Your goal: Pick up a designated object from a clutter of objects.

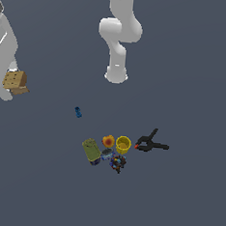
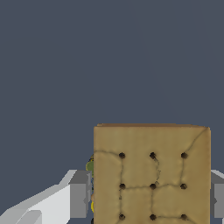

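The designated object [image 1: 14, 80], a tan cube with dark dots, is at the far edge of the exterior view's left, up against the white arm and well away from the clutter of objects [image 1: 112, 151]. My gripper [image 1: 10, 87] is mostly hidden there. In the wrist view the cube [image 2: 152, 175] fills the space between the grey fingers [image 2: 78, 199], so my gripper [image 2: 151, 199] is shut on it. A sliver of green and yellow shows past the cube's edge.
On the floor lie an olive-green can [image 1: 91, 150], an orange fruit [image 1: 108, 141], a yellow cup [image 1: 123, 145], dark multicoloured bits [image 1: 117, 162] and a black clamp [image 1: 151, 144]. A tiny blue piece [image 1: 78, 112] lies apart. The arm's white base [image 1: 116, 74] stands behind.
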Available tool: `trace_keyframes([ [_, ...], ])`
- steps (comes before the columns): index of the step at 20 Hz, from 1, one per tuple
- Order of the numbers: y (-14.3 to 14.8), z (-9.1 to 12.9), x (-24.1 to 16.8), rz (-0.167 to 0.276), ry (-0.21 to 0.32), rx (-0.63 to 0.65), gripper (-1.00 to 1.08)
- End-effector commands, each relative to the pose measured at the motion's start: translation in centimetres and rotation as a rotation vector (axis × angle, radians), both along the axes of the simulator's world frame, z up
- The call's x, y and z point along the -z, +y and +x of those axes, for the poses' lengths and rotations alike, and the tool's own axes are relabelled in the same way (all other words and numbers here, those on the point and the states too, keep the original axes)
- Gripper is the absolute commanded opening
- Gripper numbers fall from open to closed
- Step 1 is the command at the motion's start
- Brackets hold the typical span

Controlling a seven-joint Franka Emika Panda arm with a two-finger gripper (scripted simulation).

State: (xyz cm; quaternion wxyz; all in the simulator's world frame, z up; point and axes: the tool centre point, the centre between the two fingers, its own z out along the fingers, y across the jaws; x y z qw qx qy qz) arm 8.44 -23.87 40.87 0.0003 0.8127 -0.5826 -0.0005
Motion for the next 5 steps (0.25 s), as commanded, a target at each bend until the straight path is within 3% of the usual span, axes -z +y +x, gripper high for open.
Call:
trace_keyframes([
  [1, -0.12, 0.15, -0.30, 0.000, -0.001, 0.000, -1.00],
  [5, -0.18, 0.22, -0.40, 0.000, -0.001, 0.001, -1.00],
])
